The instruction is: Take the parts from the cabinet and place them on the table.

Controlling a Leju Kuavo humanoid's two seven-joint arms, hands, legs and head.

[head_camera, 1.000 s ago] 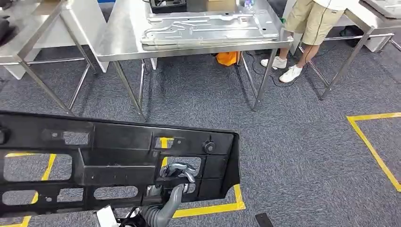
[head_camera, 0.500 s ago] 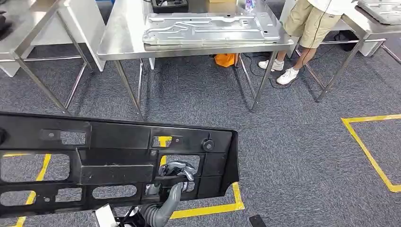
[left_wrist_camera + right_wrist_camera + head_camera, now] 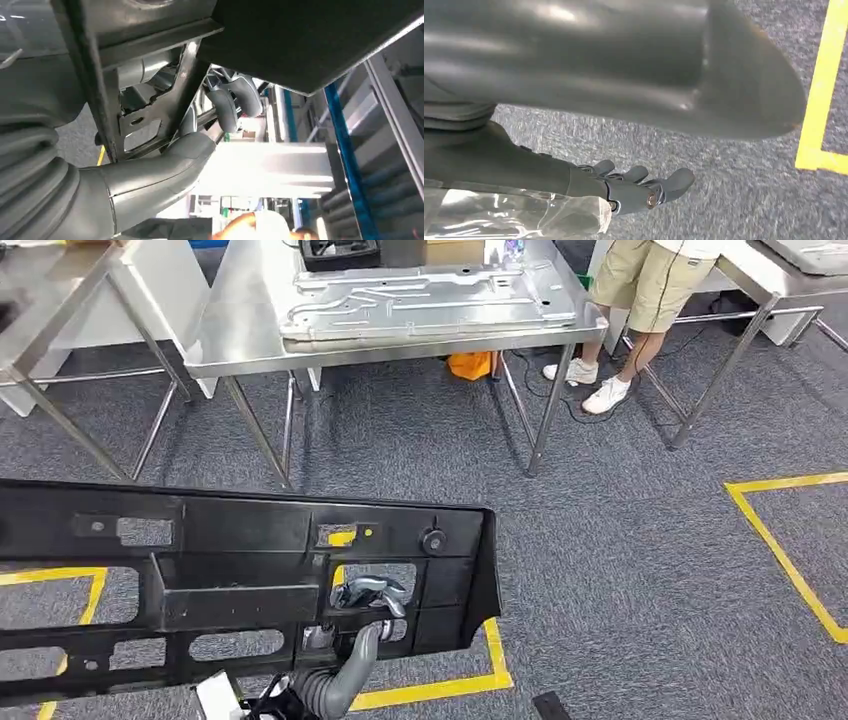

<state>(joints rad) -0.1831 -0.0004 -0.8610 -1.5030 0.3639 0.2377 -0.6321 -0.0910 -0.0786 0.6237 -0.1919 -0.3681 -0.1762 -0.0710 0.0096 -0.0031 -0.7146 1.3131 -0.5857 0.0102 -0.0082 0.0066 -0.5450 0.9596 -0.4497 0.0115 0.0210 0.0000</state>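
A long black plastic part (image 3: 240, 580) with several cut-outs is carried flat, low in front of me and above the carpet. My left hand (image 3: 368, 598) grips it from below; its fingers hook through a cut-out near the part's right end. In the left wrist view my left hand (image 3: 200, 145) wraps a rib of the black part (image 3: 310, 40). My right hand (image 3: 634, 187) hangs over the carpet, fingers straight and a little apart, holding nothing. Ahead stands a steel table (image 3: 240, 340) bearing a stamped silver panel (image 3: 430, 300).
A person in khaki shorts and white shoes (image 3: 650, 285) stands at the table's far right corner. Another steel table (image 3: 50, 300) stands at the left, a third (image 3: 770, 285) at the right. Yellow tape lines (image 3: 785, 550) mark the grey carpet. An orange object (image 3: 470, 365) lies under the table.
The whole picture has shifted a little as the camera moved: table and person sit slightly further left and up. The black part stays in my left hand's grip.
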